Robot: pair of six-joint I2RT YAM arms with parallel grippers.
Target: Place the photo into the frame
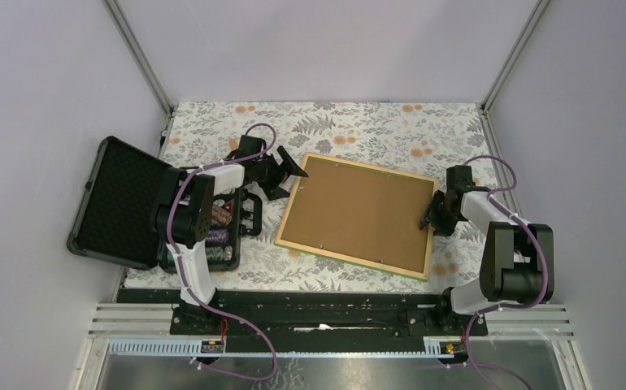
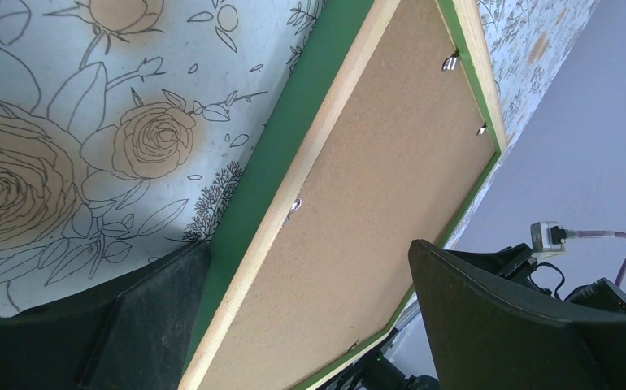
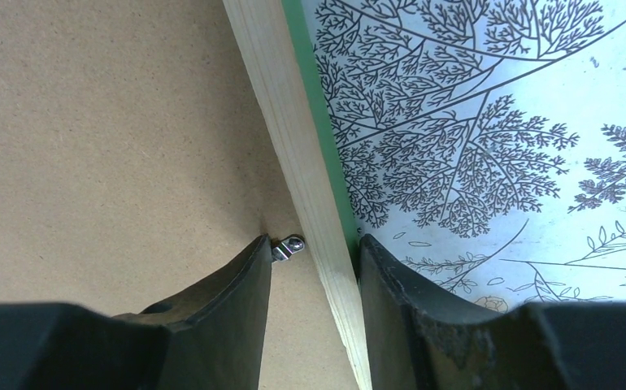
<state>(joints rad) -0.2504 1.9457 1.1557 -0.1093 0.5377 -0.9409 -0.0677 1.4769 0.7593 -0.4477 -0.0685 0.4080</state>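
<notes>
The right gripper (image 3: 314, 244) straddles the face-down frame (image 3: 293, 146) at its wooden rail, jaws slightly apart, while the left gripper (image 1: 285, 179) gapes wide.

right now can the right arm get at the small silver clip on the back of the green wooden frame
Probably yes: the right hand straddles the edge of the green wooden frame, and the small silver clip sits uncovered in its gap.

I find the frame (image 1: 357, 213) occupying mid-table; the open black case (image 1: 119, 203) blocks the left side. Passable: the tablecloth (image 1: 358, 126) strip behind the frame.
</notes>
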